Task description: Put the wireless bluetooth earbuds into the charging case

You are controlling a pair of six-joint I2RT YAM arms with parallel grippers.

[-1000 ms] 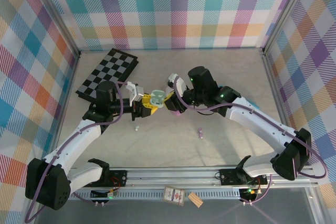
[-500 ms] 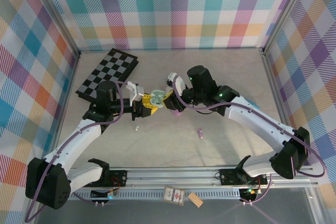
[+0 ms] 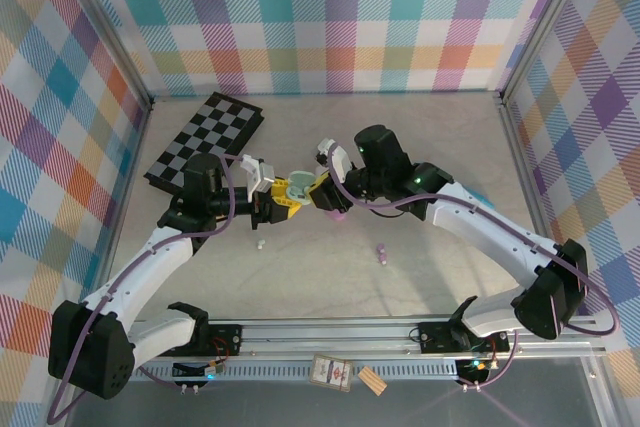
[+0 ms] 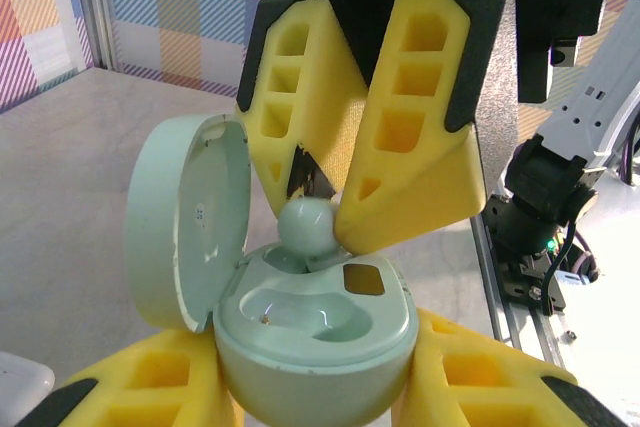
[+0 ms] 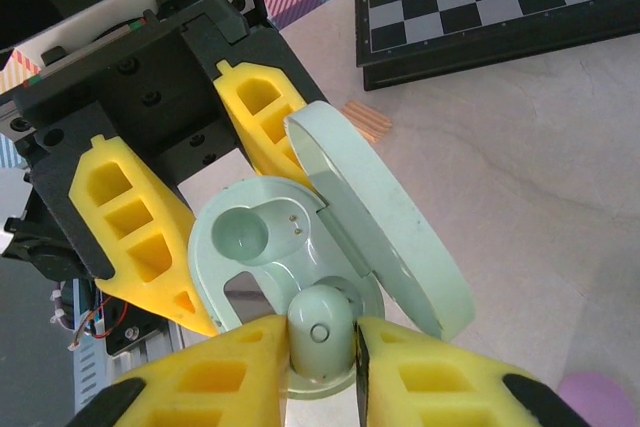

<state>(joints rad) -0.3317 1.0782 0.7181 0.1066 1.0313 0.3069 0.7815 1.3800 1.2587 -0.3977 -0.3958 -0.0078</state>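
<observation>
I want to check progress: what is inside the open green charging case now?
One socket is empty. At the other, the right hand holds a pale green earbud; its lower part and that socket's bottom are hidden.

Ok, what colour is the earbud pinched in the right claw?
Pale green earbud, matching the charging case; clearest in the right wrist view.

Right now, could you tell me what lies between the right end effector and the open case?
A green earbud, pinched by the right end effector at a socket of the case; the right wrist view shows it.
</observation>
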